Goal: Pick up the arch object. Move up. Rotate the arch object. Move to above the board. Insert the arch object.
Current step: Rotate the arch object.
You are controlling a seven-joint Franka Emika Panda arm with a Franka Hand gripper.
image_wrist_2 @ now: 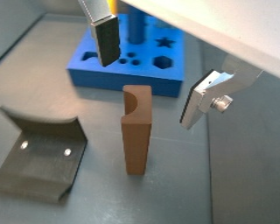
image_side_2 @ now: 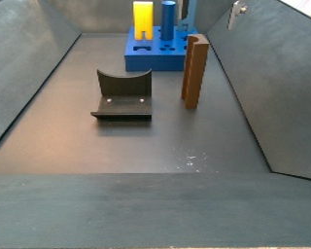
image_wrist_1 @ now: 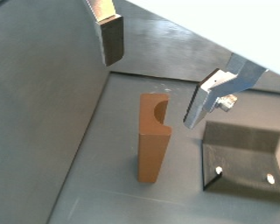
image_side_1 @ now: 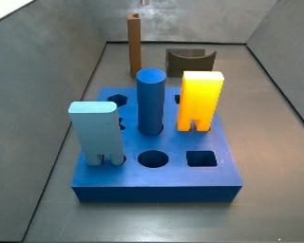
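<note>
The arch (image_wrist_2: pixel 136 131) stands upright on the grey floor (image_side_2: pixel 158 146), free of any grip, an orange-brown slab with a curved notch cut into its top edge; in both wrist views it sits below and between the two fingers of the gripper (image_wrist_2: pixel 152 68), and nothing touches it. The gripper hangs above the arch with its jaws wide apart and empty: one silver finger (image_wrist_1: pixel 210 94) shows its flat plate and a screw, the other (image_wrist_2: pixel 106 39) shows its dark pad, and each stands clear of the slab's faces. In a side view only a sliver of the gripper (image_side_1: pixel 140 11) appears, right over the arch's top (image_side_1: pixel 134 43). Beside the arch lies the fixture (image_side_2: pixel 121 93), a dark L-shaped bracket on its base plate, near the slab but apart from it. Beyond the arch, away from the fixture's side, is the board (image_side_1: pixel 161 161), a thick blue slab with round, square and star-shaped holes. Three pieces stand in the board: a blue cylinder (image_side_1: pixel 151 100) near its middle, a yellow block (image_side_1: pixel 200 100) on the fixture's side, and a pale blue block (image_side_1: pixel 96 133) at the edge farthest from the arch.
</note>
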